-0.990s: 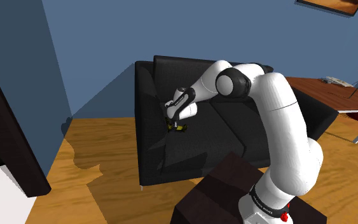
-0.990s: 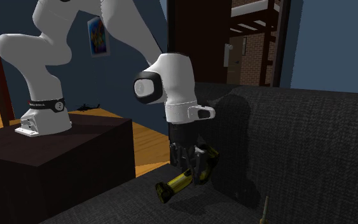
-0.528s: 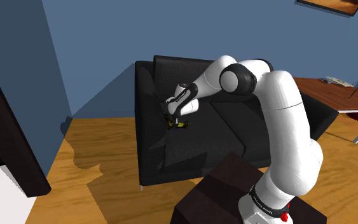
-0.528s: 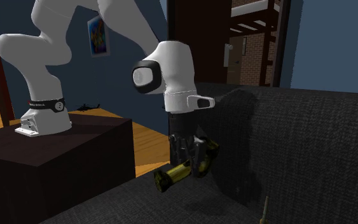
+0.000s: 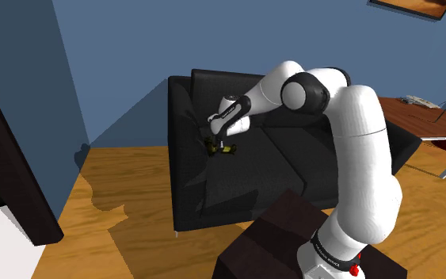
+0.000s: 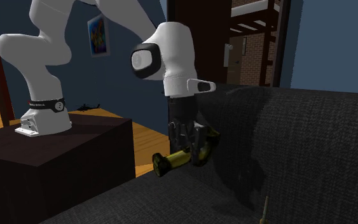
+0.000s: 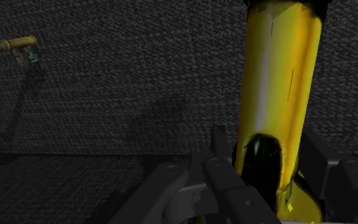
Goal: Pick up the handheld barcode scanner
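Black two-finger gripper (image 6: 190, 153) clamped on yellow-and-black handheld barcode scanner (image 6: 171, 161). Handle sticks out at 8 o'clock, just above dark fabric sofa (image 6: 298, 159) seat. Raise straight, slow. Grip looks off-centre, watch for pivot.

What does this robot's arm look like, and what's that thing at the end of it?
The arm is a chain of fat, rounded white tubes linked by dark joints with round caps. A black band with white lettering rings it near the base, beside a small red part. At the end sits an all-black gripper with two fingers.
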